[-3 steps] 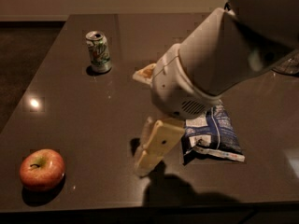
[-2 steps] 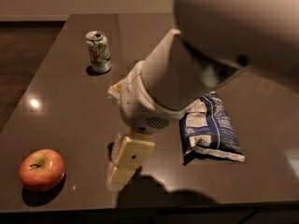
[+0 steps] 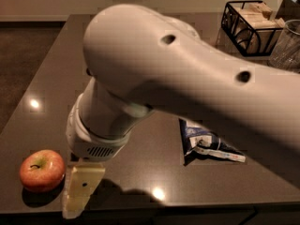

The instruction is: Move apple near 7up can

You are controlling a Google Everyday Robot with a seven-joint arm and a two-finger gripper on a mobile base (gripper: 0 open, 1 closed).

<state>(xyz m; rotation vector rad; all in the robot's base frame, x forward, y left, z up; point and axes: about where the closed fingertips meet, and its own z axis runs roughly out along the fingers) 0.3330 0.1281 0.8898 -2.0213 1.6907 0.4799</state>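
Observation:
The red apple [image 3: 41, 170] with a yellow-green patch at its stem lies on the dark table [image 3: 37, 78] near the front left corner. My gripper [image 3: 78, 193] hangs from the big white arm [image 3: 154, 78], just to the right of the apple and close to the table's front edge, a small gap away from the fruit. It holds nothing that I can see. The 7up can is hidden behind the arm.
A blue-and-white snack bag [image 3: 208, 143] lies at the middle right, partly under the arm. A black wire basket [image 3: 248, 25] with boxes and a clear glass [image 3: 288, 43] stand at the back right. The table's front edge runs just below the gripper.
The arm has swung left and toward the front, bringing the gripper right beside the apple. The arm now covers the can. The apple has not moved.

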